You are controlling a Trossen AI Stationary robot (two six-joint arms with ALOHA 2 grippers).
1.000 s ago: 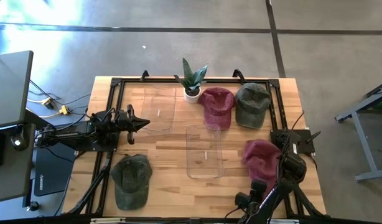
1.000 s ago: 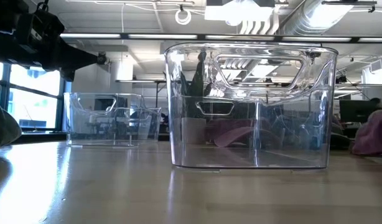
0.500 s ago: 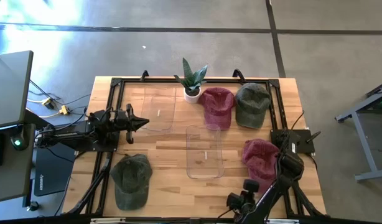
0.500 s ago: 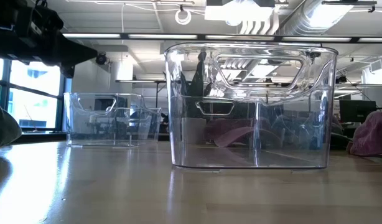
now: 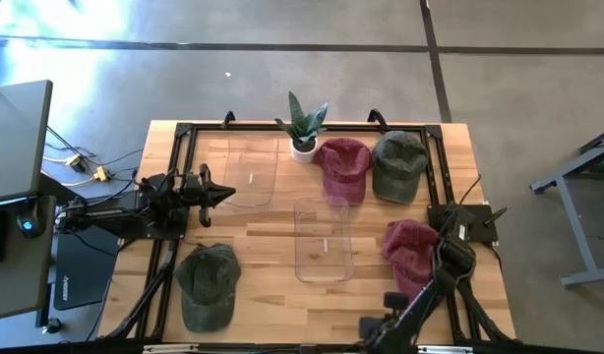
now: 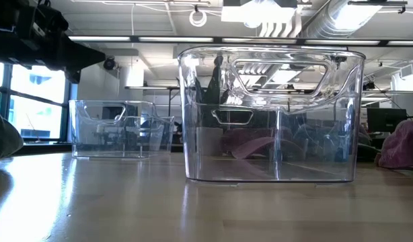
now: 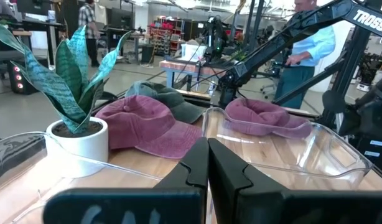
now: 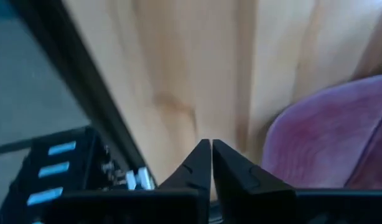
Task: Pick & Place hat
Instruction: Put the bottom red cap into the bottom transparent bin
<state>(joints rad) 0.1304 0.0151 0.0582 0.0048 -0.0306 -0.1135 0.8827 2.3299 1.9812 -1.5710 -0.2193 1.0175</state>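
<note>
Bench (image 5: pixel 272 221): pale wood planks.
Bins (image 5: pixel 323 239): clear rigid plastic.
Maroon hat (image 5: pixel 412 248): soft, crumpled.
Left tool (image 5: pixel 223 195): clenched, empty.
Right tool (image 8: pixel 211 163): clenched, empty.

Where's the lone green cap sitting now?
High view: the faded green cap lies at the table's front-left corner, below the left end effector, left of the nearer clear plastic bin.

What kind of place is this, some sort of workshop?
Most likely a robotics lab or workshop: a wooden table framed by dark robot arms, an open hall behind with exposed ceiling ducts, and further benches and equipment racks where people stand.
</note>
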